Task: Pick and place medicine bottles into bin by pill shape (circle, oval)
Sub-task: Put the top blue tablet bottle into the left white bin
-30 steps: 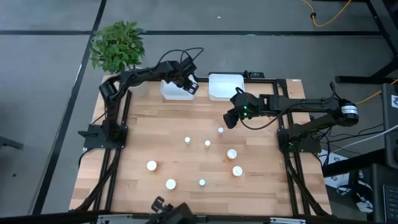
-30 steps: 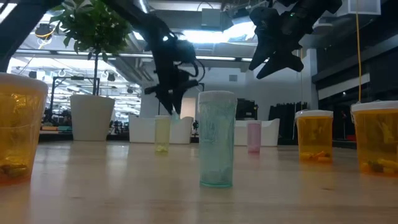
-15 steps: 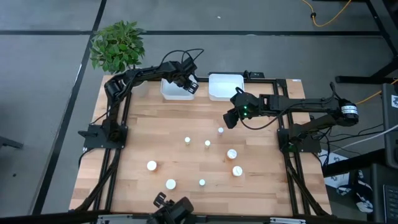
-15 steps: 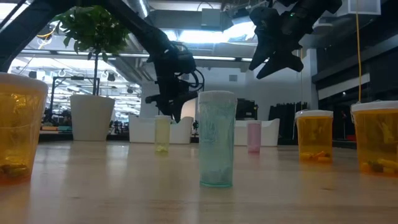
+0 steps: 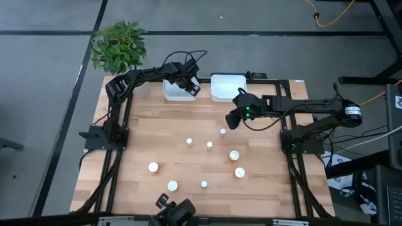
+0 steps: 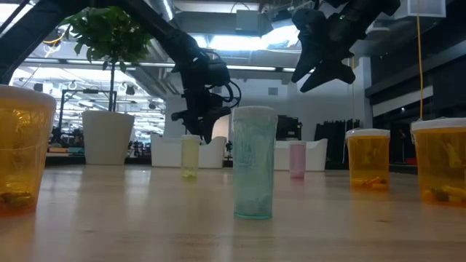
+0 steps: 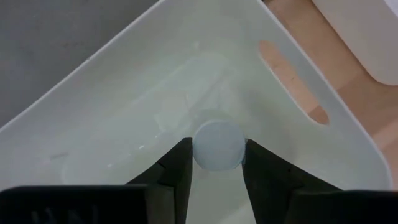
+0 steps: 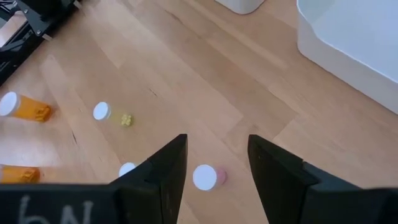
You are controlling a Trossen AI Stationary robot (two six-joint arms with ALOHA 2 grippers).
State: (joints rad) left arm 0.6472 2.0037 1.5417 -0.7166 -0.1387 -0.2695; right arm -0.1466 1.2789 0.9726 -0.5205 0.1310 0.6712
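My left gripper is over the left white bin at the table's far edge, shut on a small bottle with a round white cap. In the low view it hangs behind the bottles. My right gripper is open and empty above the table, over a pinkish bottle that stands upright on the wood. Several more white-capped bottles stand on the table, among them a yellow-green one, a teal one and orange ones. My left gripper pinches the small bottle between its two fingers, one on each side just under the cap. The fingers come from above, pointing down into the bin. The bottle stands upright, cap up; the cap hides its body and whether it touches the bin's floor.
A second white bin stands right of the first at the far edge. A potted plant stands at the far left corner. Two orange bottles stand upright. Bare wood lies between the bins and the bottles.
My left gripper has gone down a little over the left bin with the bottle and has turned slightly; in the last half second it has kept almost still.
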